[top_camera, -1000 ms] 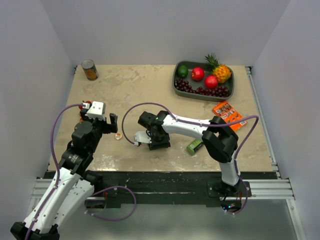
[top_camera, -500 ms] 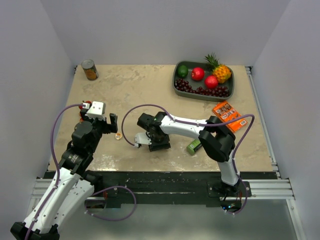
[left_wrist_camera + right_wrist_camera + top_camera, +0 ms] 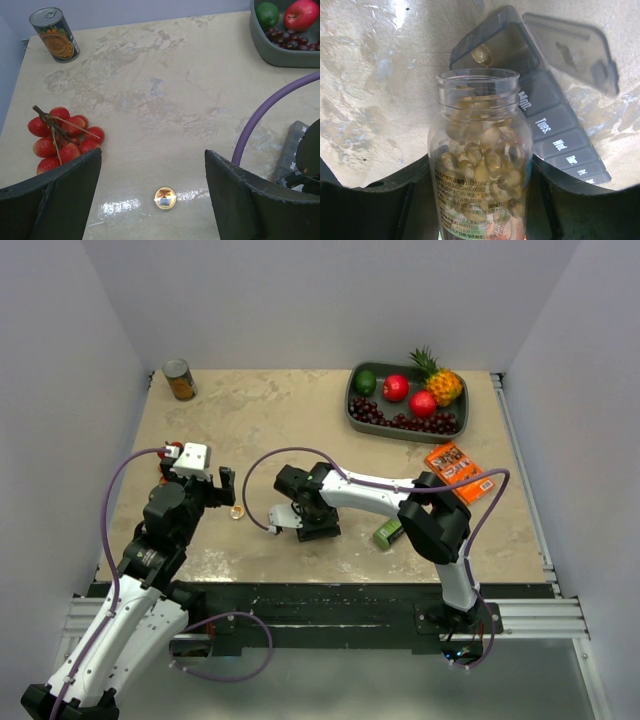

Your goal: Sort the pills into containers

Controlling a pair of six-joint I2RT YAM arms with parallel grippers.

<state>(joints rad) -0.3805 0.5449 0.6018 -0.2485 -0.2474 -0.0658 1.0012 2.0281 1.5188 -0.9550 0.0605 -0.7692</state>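
My right gripper (image 3: 477, 200) is shut on a clear plastic bottle (image 3: 480, 150) full of yellowish-amber pills (image 3: 485, 155). The bottle's open mouth points at the grey strip of containers (image 3: 555, 125). The end compartment's lid is flipped open, and one pill (image 3: 482, 54) lies inside it. The other compartments, marked Mon., Tues. and Wed., are closed. In the top view the right gripper (image 3: 305, 512) hovers over the strip (image 3: 282, 517) near the table's front middle. My left gripper (image 3: 152, 165) is open and empty, high above the table, to the left of a small round gold cap (image 3: 165, 197).
A bunch of red strawberries (image 3: 60, 137) lies left of the left gripper. A tin can (image 3: 180, 379) stands at the back left, and a dark fruit tray (image 3: 352, 410) at the back right. A green can lies in front of the right forearm, and an orange packet (image 3: 459, 471) right of the arm.
The right arm's forearm has shifted slightly with the bottle still held. The left arm has not moved.
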